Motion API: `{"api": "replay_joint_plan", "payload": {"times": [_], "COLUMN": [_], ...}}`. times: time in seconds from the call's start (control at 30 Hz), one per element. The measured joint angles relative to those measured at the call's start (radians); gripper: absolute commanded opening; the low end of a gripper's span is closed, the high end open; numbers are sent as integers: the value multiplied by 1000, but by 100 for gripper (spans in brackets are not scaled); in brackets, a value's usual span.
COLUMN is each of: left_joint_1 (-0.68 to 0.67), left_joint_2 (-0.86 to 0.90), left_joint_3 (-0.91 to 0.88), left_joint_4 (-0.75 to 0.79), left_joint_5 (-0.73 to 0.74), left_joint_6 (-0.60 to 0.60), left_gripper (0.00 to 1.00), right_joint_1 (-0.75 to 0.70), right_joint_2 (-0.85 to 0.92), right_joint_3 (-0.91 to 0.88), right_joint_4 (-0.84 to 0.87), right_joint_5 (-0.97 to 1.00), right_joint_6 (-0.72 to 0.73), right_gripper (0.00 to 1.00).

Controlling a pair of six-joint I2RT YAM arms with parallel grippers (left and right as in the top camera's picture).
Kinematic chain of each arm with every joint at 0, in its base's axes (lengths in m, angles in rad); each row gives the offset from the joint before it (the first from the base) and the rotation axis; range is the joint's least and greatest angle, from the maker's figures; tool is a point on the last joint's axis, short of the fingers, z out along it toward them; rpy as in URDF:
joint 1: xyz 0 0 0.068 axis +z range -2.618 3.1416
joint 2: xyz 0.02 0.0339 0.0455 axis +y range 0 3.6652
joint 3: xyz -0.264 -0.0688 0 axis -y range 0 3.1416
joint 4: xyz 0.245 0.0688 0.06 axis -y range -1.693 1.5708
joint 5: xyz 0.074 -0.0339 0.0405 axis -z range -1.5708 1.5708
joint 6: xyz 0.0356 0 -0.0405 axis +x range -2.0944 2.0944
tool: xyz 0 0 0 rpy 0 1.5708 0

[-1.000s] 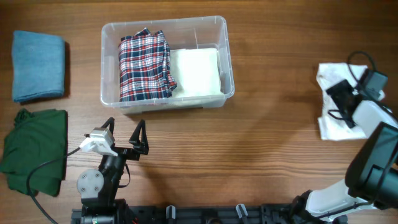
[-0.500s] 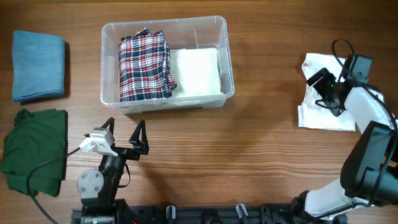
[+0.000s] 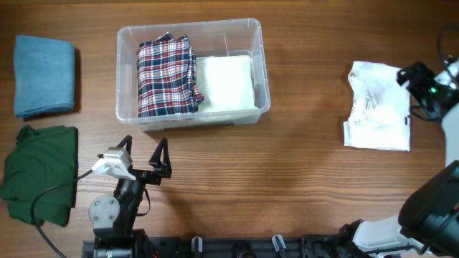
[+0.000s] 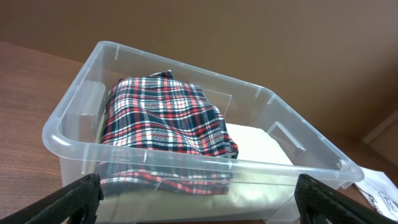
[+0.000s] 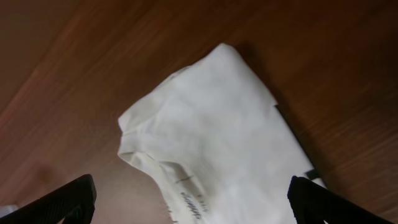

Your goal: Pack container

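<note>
The clear container (image 3: 262,64) stands at the table's upper middle. It holds a folded red plaid cloth (image 3: 166,75) on its left side and a folded cream cloth (image 3: 228,82) on its right. The left wrist view shows the container (image 4: 68,118) and the plaid cloth (image 4: 165,115) close ahead. My left gripper (image 3: 145,155) is open and empty in front of the container's near wall. A white printed garment (image 3: 376,107) lies at the right; the right wrist view shows it (image 5: 230,143) below. My right gripper (image 3: 423,86) is open and empty at its right edge.
A folded blue cloth (image 3: 44,75) lies at the far left. A dark green cloth (image 3: 39,175) lies below it at the left front. Bare wooden table (image 3: 301,172) lies between the container and the white garment.
My right gripper dragged the white garment leftward, let go of it, and has pulled back to the right edge. The left arm has not moved.
</note>
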Motion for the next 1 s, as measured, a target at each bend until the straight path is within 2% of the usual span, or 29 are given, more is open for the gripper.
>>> {"api": "replay_joint_plan", "payload": {"times": [0.17, 0.43, 1.0], "left_joint_1": [0, 0, 0], "left_joint_2": [0, 0, 0], "left_joint_3": [0, 0, 0], "left_joint_4": [0, 0, 0], "left_joint_5": [0, 0, 0], "left_joint_6": [0, 0, 0], "left_gripper": [100, 100, 100], "right_joint_1": [-121, -132, -198], "right_joint_2": [64, 160, 279], "right_joint_3": [0, 0, 8], "right_joint_4": [-86, -119, -92], "right_joint_5": [-118, -174, -190], "right_joint_6": [-106, -221, -333], "right_gripper": [100, 100, 100]}}
